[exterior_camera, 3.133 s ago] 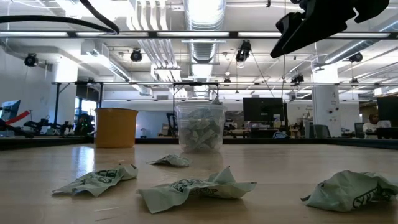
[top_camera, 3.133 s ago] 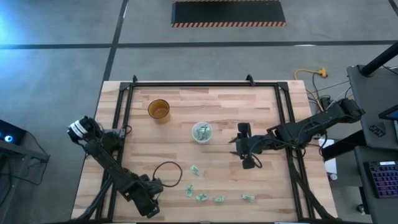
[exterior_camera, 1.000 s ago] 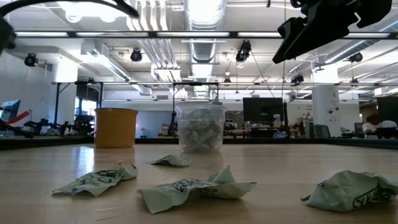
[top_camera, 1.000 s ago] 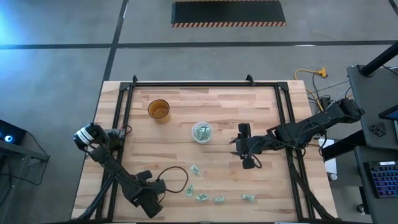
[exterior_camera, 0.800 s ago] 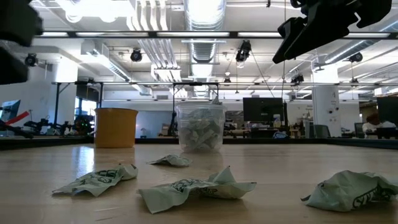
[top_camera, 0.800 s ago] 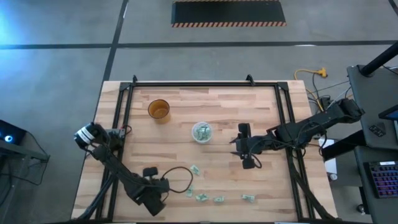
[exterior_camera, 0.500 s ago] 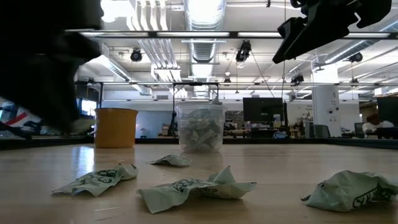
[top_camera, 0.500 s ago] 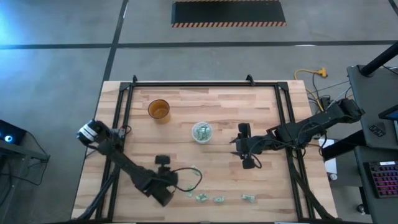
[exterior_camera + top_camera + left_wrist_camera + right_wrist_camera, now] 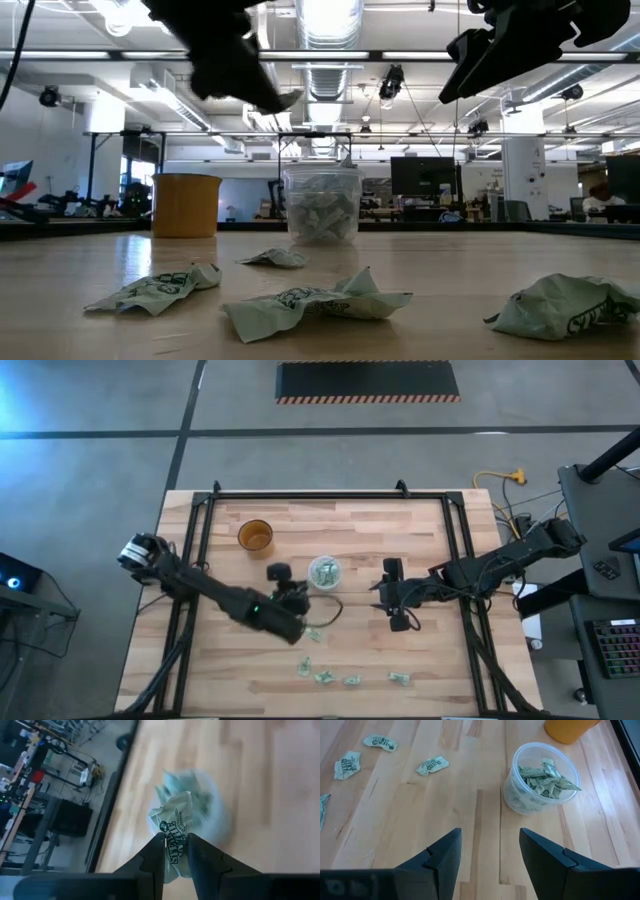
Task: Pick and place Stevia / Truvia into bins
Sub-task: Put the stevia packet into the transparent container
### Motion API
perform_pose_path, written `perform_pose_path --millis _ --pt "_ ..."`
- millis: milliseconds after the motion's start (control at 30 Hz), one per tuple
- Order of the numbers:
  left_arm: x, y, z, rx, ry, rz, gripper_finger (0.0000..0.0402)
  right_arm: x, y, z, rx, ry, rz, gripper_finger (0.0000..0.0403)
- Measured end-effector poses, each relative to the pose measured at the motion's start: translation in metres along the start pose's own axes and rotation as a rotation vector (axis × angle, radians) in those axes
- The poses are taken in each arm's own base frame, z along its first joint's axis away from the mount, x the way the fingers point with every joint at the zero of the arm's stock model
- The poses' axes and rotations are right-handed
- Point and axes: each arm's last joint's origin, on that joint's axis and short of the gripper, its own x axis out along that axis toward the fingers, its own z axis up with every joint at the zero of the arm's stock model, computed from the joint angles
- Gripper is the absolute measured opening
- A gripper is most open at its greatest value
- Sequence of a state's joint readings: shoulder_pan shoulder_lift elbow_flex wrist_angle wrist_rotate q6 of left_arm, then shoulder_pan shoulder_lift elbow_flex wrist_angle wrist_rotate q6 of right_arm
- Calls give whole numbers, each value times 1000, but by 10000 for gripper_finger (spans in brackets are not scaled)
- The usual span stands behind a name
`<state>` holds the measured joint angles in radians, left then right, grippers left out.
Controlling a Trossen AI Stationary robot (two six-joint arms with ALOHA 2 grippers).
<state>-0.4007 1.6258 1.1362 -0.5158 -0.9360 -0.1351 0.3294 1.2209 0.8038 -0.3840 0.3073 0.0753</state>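
My left gripper (image 9: 175, 847) is shut on a crumpled pale green and white Stevia packet (image 9: 172, 827) and hovers above the table just left of the clear plastic bin (image 9: 323, 572). The bin stands near the table's middle and holds several packets. In the high view the gripper (image 9: 304, 596) is beside the bin, and in the low view it (image 9: 235, 55) is well above table height. Several more packets (image 9: 325, 678) lie flat on the wood near the front edge, and one (image 9: 313, 634) lies closer to the bin. My right gripper (image 9: 490, 852) hangs open to the right of the bin, with nothing between its fingers. My left gripper pinches the crumpled packet by its lower part (image 9: 173, 851) between the two fingertips. The rest of the packet sticks out beyond the fingers toward the bin. The packet is lifted clear of the table.
An amber-brown cup (image 9: 255, 536) stands at the far left of the wood. A black frame (image 9: 330, 494) runs along the table's far edge and sides. Bare wood lies between the bin and the loose packets.
My left gripper has swung from the table's near left corner toward the far edge and the right. It has risen on the way and now hangs beside the clear bin. It has closed on the packet. The loose packets have not moved.
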Motion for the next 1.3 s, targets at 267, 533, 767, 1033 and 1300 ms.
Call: perform_pose_path --millis 267,533,767,1033,1300 --pt "44 35 19 -24 -90 -130 63 0 0 -1 0 2 0 192" --pt "74 57 4 -61 -17 -147 63 1 0 -2 -7 7 -1 192" --pt "85 62 -4 -110 1 -257 65 1 0 -2 -6 8 -1 192" --pt "85 61 -4 -110 1 -263 128 1 0 -2 -6 8 -1 192" --pt "83 63 -4 -136 7 -261 220 1 0 -2 -5 8 0 192"
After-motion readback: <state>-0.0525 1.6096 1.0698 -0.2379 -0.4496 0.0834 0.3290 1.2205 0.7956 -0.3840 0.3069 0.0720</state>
